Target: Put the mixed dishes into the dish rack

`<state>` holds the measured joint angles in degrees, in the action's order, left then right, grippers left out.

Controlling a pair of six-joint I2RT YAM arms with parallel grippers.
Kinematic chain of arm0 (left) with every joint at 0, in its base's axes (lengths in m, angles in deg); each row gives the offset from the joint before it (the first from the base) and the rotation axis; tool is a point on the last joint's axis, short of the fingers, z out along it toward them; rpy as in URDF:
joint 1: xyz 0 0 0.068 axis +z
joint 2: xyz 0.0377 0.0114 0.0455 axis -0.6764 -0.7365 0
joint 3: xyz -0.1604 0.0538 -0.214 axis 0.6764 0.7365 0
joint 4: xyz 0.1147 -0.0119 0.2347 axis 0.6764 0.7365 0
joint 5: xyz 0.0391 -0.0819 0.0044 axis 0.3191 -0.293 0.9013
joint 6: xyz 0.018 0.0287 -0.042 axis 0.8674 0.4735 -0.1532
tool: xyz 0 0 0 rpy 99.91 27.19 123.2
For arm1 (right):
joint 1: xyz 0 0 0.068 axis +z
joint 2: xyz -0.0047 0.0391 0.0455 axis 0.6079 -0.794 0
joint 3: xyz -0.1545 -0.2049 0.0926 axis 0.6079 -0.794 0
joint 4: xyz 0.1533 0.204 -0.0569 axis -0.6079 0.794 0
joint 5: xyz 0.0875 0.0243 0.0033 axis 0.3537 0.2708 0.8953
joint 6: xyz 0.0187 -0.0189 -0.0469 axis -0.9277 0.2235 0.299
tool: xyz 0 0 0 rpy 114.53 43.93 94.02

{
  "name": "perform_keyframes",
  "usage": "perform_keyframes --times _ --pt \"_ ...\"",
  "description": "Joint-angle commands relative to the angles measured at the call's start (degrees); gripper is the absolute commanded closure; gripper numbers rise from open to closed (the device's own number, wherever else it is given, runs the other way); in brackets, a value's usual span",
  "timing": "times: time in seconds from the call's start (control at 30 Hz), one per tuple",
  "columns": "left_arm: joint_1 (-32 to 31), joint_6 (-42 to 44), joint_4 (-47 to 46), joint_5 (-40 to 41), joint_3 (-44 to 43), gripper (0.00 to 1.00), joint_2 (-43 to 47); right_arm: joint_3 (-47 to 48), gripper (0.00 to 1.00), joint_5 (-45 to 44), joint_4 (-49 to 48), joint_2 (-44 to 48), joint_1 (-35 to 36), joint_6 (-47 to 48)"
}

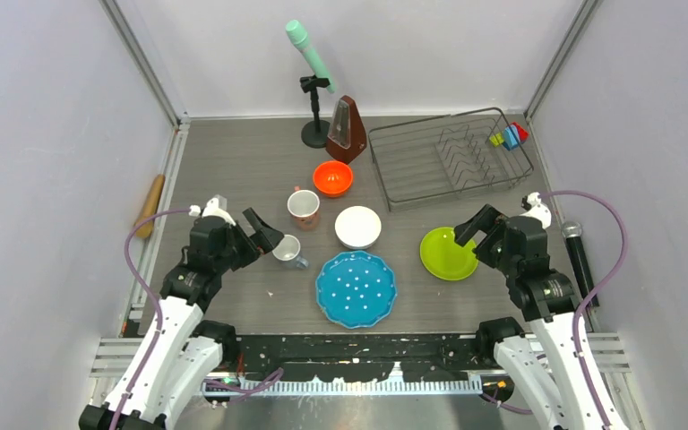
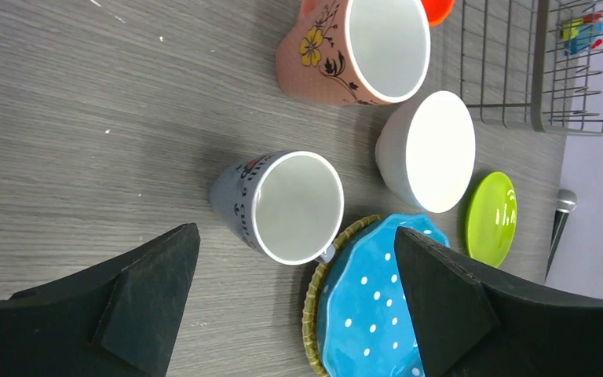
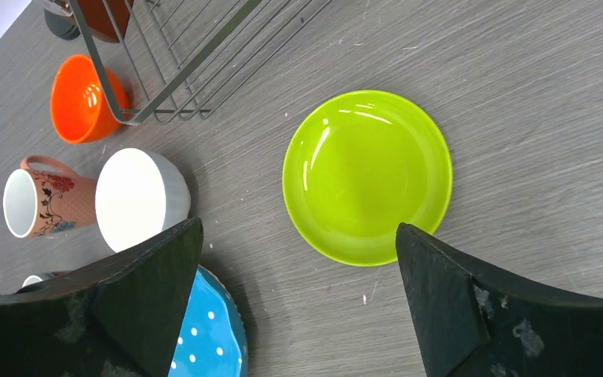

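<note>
**Rack** [image 1: 412,166]. You see it whole only from above, at the far right of the table [image 1: 233,161], with small red, blue and yellow pieces [image 1: 509,136] in its far right corner. The left wrist view crops it at the upper right. The right wrist view catches one corner only. All six dishes lie outside it.

**Dishes, placed from the rack.**
- The orange bowl [image 1: 332,178] sits just left of the rack's near left corner.
- The white bowl [image 1: 357,227] lies toward the arm bases from that corner.
- The pink mug [image 1: 304,208] stands left of both bowls, mouth up.
- The grey mug [image 1: 287,250] is the dish farthest left of the rack.
- The green plate [image 1: 445,253] lies just off the rack's near side.
- The teal plate [image 1: 356,288] is well apart from the rack, nearest the bases.

**Hidden parts.** In the left wrist view only a sliver of the orange bowl shows at the top edge, and the pink mug's handle is cut off there. A finger covers part of the teal plate, and the grey mug's print is unreadable. In the right wrist view a finger hides most of the teal plate, and the grey mug is a mere rim sliver.

**Claws.** The left gripper [image 1: 264,235] is released, its jaws spread wide. The grey mug sits framed between the fingers, untouched. The right gripper [image 1: 468,237] is likewise released, its jaws spread above the green plate's right edge, grasping nothing, near the rack's near side.
</note>
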<state>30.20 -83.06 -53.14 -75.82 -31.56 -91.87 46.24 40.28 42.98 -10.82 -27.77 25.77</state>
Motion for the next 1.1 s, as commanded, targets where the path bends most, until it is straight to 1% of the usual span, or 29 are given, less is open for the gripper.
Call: perform_keyframes --times 0.0,0.13,0.2,0.23,0.37,0.5,0.63,0.7,0.83,0.97,1.07 --pt "0.1 0.7 -0.2 1.0 -1.2 0.01 -0.8 0.5 0.00 2.9 -5.4 -2.8 0.1 -0.8" --pt "0.1 5.1 -1.7 -2.0 -1.3 0.01 -1.4 1.7 0.00 5.1 -7.9 -7.6 0.6 -1.5" --pt "0.1 6.5 -2.4 -2.3 -1.3 0.01 -1.6 2.1 0.00 2.8 -9.4 -10.0 2.3 -2.4" --pt "0.1 6.8 -2.7 -2.1 -1.4 0.01 -1.8 2.1 0.00 0.2 -10.6 -11.6 3.0 -3.4" --pt "0.1 8.2 -3.4 -1.7 -2.4 0.01 -3.5 2.7 0.00 -5.5 -15.0 -18.5 9.3 -6.7" --pt "0.0 10.1 -3.4 -1.6 -4.2 0.01 -5.3 4.4 0.00 -10.2 -19.1 -26.9 18.4 -10.7" --pt "0.1 10.9 -3.7 -0.7 -5.0 0.01 -5.8 6.7 0.03 -12.5 -23.2 -33.7 23.2 -13.3" --pt "0.1 11.1 -4.2 -0.8 -5.0 0.01 -5.8 8.1 0.03 -13.6 -24.2 -37.4 24.4 -14.7" --pt "0.0 11.6 -5.3 -1.0 -4.9 0.01 -5.4 10.2 0.05 -14.3 -26.2 -41.5 26.1 -15.5" --pt "0.1 12.3 -5.3 -0.6 -5.2 0.01 -5.3 11.5 0.06 -14.3 -26.6 -43.9 27.2 -15.9" --pt "0.1 12.6 -5.5 -0.8 -5.0 0.01 -5.6 11.5 0.06 -14.6 -26.1 -44.0 27.3 -15.7"
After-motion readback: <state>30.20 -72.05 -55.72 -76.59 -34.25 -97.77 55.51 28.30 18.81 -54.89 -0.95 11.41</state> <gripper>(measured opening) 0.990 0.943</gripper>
